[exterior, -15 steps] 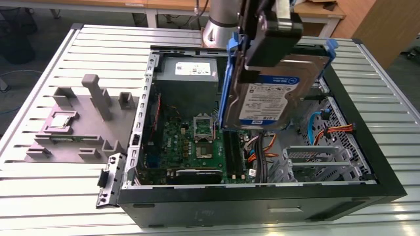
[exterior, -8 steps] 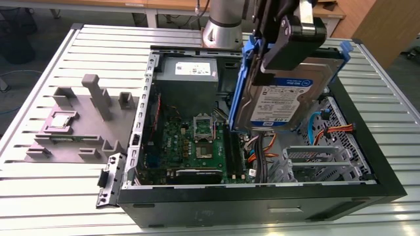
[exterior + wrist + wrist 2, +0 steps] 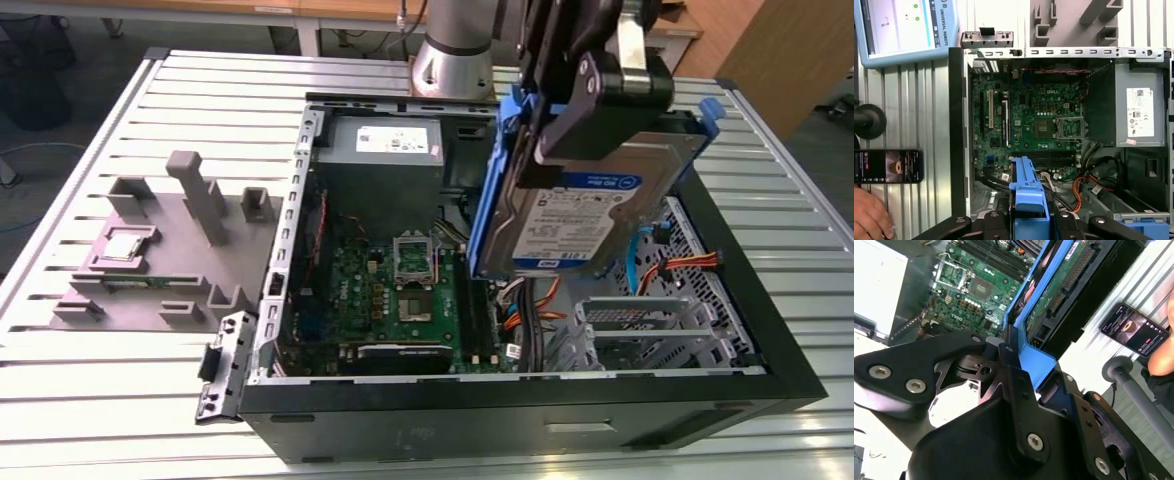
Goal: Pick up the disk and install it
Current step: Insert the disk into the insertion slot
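Observation:
The disk (image 3: 577, 222), a silver drive with a white-and-blue label and blue rails, hangs tilted on edge above the right half of the open computer case (image 3: 534, 405). My gripper (image 3: 550, 150) is shut on its upper part, dark fingers clamping the blue bracket. In the second wrist view the blue rail (image 3: 1038, 357) runs between my fingers (image 3: 1010, 371), with the computer's green circuit board (image 3: 1064, 282) behind it. In the first wrist view the blue bracket (image 3: 1028, 192) sticks out from my gripper (image 3: 1029, 222) over the case's cables.
Below the disk, a grey metal cage (image 3: 643, 325) sits among orange cables in the case, beside the motherboard (image 3: 400, 295) and power supply (image 3: 384, 146). A grey fixture (image 3: 174, 250) holds a processor chip (image 3: 123, 245). A phone (image 3: 889, 166), a hand (image 3: 871, 215) and a tablet (image 3: 904, 25) lie beside the case.

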Controlling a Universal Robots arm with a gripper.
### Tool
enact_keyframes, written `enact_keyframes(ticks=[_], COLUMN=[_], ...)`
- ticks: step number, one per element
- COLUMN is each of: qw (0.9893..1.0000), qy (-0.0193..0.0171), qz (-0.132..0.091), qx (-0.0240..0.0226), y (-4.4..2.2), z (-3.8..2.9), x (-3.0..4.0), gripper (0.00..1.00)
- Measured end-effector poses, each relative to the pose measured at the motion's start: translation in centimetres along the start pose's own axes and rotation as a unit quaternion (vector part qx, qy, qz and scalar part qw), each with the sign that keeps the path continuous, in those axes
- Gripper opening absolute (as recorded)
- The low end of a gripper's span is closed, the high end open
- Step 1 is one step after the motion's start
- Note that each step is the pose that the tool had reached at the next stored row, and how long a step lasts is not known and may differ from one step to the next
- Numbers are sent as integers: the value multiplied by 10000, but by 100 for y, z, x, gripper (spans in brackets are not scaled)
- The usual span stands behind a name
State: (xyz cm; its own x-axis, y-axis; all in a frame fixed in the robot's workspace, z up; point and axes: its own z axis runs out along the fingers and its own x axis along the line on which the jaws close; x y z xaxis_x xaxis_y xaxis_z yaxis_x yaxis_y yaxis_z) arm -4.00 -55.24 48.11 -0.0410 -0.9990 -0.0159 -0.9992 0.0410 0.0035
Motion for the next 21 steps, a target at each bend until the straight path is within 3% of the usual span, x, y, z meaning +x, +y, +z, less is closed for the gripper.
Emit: enact_keyframes(ticks=[3, 6, 21], qw=[10000, 10000, 10000], qy=[-1, -1, 2], qz=[0, -1, -12], qx=[0, 0, 0], y=[-4, -43, -531], z=[16, 31, 116], x=[78, 97, 82], gripper=[37, 37, 37])
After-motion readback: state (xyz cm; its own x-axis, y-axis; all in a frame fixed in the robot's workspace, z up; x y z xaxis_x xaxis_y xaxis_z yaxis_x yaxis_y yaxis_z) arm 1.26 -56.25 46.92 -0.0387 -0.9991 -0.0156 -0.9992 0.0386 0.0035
